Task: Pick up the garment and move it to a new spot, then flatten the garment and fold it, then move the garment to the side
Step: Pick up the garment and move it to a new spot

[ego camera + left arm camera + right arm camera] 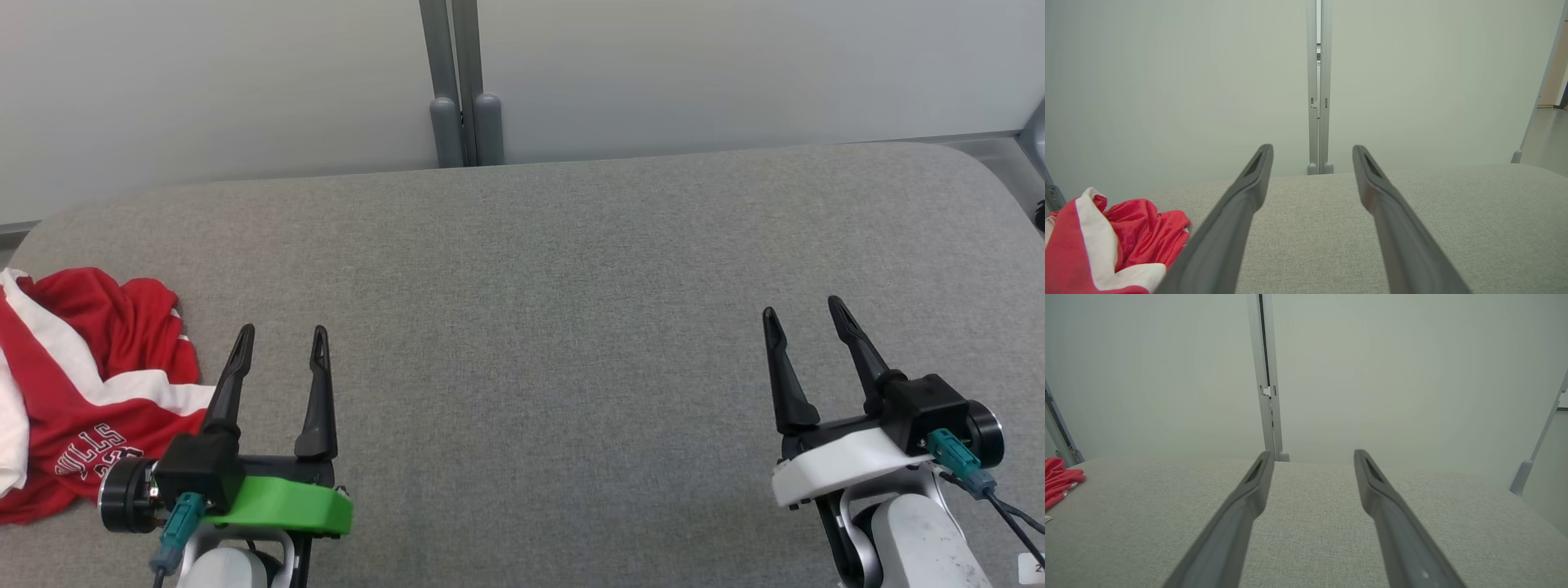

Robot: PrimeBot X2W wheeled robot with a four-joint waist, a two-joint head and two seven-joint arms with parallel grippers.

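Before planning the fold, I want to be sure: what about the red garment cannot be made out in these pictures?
Head view: the garment is cut off by the left edge; full outline unknown.
Head view: the lettering is partly lost in folds and behind the wrist of the left claw.
Left wrist view: bottom edge and one finger cover it.
Right wrist view: a small red piece at the left edge, no detail.

Head camera: high up, facing forward and down across the grey table toward the far wall. Wrist cameras: low, close over the tabletop, near level, facing that same wall. All three share the post at the far edge and the shirt at left.
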